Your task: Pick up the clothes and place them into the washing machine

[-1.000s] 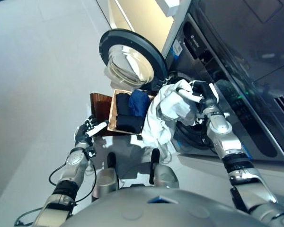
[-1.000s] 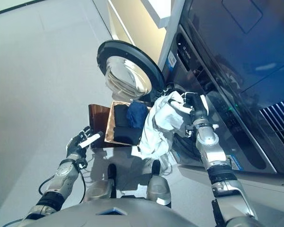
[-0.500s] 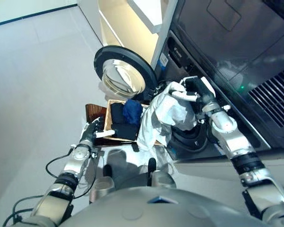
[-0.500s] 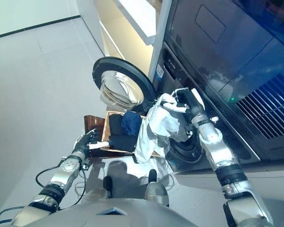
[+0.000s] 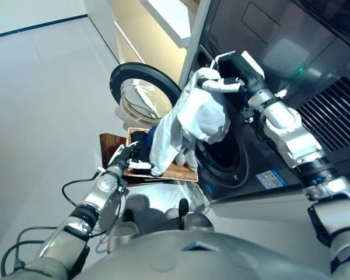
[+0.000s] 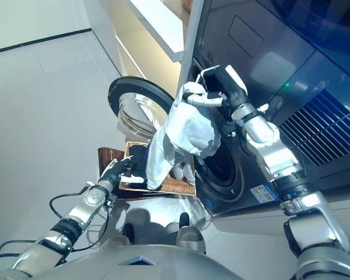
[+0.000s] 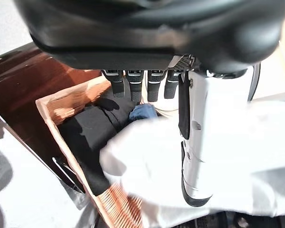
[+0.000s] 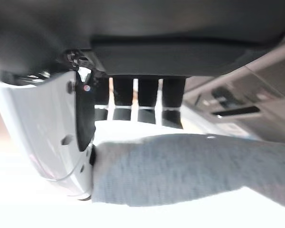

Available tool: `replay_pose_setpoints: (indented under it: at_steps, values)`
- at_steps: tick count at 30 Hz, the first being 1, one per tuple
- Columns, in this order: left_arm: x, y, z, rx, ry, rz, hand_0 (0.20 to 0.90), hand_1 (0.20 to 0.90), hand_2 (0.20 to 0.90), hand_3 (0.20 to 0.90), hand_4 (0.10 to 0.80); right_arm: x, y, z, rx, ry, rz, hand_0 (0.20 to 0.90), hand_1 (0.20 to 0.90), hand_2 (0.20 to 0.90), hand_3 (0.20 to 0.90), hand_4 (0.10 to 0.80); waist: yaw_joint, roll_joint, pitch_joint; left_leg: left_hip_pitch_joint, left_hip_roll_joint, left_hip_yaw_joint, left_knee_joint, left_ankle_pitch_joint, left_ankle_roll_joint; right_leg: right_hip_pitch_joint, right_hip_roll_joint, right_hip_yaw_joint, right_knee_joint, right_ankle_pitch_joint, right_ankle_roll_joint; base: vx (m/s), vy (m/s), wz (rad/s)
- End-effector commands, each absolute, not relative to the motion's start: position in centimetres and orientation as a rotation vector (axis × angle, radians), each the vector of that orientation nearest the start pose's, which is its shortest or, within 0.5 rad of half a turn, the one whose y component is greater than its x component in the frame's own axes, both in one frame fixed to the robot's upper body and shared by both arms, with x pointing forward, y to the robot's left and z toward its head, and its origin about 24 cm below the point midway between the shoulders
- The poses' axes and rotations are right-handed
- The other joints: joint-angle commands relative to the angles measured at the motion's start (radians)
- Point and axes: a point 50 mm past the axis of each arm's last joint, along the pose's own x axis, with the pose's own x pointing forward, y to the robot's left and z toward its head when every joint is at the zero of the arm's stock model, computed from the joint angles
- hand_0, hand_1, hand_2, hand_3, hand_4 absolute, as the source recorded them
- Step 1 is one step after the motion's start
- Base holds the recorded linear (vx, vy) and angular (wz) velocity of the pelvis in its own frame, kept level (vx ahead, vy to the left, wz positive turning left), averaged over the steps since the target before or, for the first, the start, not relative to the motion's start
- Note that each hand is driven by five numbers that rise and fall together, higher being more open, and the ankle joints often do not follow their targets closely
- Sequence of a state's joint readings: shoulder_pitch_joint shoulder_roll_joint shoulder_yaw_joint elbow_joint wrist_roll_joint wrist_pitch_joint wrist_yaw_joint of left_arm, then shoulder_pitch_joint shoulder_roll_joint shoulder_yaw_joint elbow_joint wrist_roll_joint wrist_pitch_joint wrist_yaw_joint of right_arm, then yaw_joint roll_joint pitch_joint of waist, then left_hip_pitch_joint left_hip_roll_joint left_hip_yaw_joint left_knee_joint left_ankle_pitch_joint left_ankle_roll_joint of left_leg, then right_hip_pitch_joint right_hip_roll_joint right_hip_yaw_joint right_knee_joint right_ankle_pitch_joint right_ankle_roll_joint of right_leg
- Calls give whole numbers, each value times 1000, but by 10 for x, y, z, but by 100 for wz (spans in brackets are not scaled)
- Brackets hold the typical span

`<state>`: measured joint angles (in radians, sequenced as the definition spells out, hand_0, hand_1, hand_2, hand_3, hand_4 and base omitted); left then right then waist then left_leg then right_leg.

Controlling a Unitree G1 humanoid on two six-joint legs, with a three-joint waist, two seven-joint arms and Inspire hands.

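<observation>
Raised white garment in right robot hand.

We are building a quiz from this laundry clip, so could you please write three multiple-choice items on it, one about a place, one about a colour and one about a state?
1. Where does the right hand hold the white garment?
A. Raised before the washing machine
B. Flat on the floor
C. Inside the basket

2. What colour is the garment in the right hand?
A. Red
B. White
C. Black

3. How is the washing machine door?
A. Shut
C. Swung open
B. Taken off and lying on the floor

Answers:
1 A, the garment hangs from the raised hand in front of the machine's opening.
2 B, the cloth is white, while dark clothes lie in the basket near the left hand.
3 C, the round door stands out to the side.
</observation>
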<state>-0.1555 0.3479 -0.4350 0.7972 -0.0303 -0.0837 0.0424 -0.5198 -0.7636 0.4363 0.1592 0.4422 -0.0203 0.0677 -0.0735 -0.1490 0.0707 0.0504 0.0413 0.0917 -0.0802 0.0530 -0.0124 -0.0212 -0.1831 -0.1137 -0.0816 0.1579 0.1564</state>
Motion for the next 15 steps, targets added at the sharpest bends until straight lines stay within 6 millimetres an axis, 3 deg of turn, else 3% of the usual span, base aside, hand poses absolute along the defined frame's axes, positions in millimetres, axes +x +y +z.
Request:
replay_pose_setpoints:
  at_steps: [1, 6, 15]
  values:
    - [259, 174, -65, 522, 443, -288, 900, 900, 900, 900, 800, 333, -173, 254, -365, -575, 384, 200, 200, 200, 200, 300, 13, 2, -90, 25, 23, 0, -7, -58, -34, 18, -80, -12, 89, -38, 69, 0, 0, 0]
    - [264, 171, -62, 530, 433, -283, 900, 900, 900, 900, 800, 330, -165, 263, -375, -605, 430, 200, 200, 200, 200, 300, 8, -3, -98, 27, 20, -1, -7, -57, -32, 18, -84, -5, 95, -37, 70, -5, 12, -3]
    - [282, 164, -40, 569, 315, -307, 900, 900, 900, 900, 800, 323, -148, 255, -396, -593, 537, 200, 200, 200, 200, 300, 2, 0, -101, 30, 17, -1, -7, -59, -31, 22, -90, -4, 92, -40, 69, 1, 2, -3]
